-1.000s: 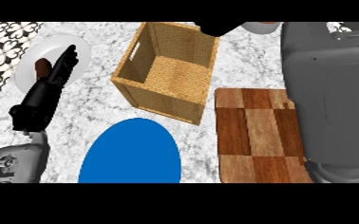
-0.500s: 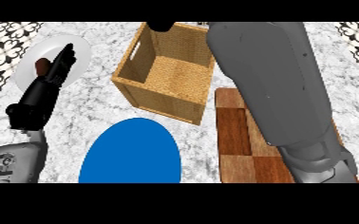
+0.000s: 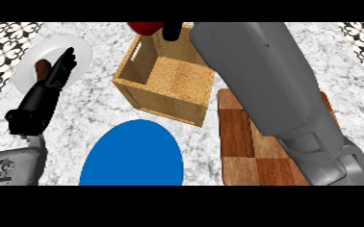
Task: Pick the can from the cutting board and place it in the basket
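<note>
The right hand (image 3: pixel 172 31) shows only as a black sliver at the top of the view, hard against the red can (image 3: pixel 146 27); how it closes on the can I cannot tell, since the forearm hides the rest. Over the last second that grey forearm has swung in from the right edge, across the cutting board (image 3: pixel 240 139), and the can has come into sight by the basket's (image 3: pixel 167 84) far rim. The board shows no can on it, so the pick looks done and the carry nearly so (what seems left is the lowering and letting go inside the walls).

The basket is a square, open-topped box of woven tan weave with a slot handle in its side. The board is a checker of reddish-brown wood. Near it lies a smooth blue placemat (image 3: pixel 131 156) on the mottled grey marble counter (image 3: pixel 92 106). The left hand (image 3: pixel 55 73) rests at the left, straight and spread, over a white plate (image 3: pixel 74 48).
</note>
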Robot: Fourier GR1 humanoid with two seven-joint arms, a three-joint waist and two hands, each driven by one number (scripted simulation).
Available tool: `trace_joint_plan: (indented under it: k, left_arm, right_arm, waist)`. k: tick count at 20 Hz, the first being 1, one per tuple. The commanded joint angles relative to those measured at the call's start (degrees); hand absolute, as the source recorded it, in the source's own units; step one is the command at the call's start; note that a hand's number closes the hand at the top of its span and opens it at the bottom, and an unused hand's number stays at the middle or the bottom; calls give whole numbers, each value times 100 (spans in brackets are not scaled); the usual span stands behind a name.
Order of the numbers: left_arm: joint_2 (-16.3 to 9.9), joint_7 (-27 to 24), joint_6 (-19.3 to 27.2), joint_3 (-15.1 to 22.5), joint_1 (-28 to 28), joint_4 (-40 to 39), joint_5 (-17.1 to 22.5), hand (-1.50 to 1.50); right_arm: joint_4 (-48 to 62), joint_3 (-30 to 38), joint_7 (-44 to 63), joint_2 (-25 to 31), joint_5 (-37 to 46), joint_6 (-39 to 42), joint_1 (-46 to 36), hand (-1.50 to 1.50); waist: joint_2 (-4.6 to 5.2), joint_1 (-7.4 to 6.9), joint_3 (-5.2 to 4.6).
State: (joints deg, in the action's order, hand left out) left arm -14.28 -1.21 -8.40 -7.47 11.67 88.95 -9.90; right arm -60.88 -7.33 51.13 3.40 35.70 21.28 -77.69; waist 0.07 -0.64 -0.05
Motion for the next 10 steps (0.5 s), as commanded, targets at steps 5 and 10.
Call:
trace_joint_plan:
  k: [5,10]
  left_arm:
    - [52,68,104,13,221,-196,-127,0]
    - [47,357,8,-66,358,-101,39,0]
  right_arm:
    - [414,51,-170,-29,-104,673,-70,-150]
    - [364,264,-246,-293,-250,448,64,-150]
  waist:
    - [2,26,2]
    - [-1,28,3]
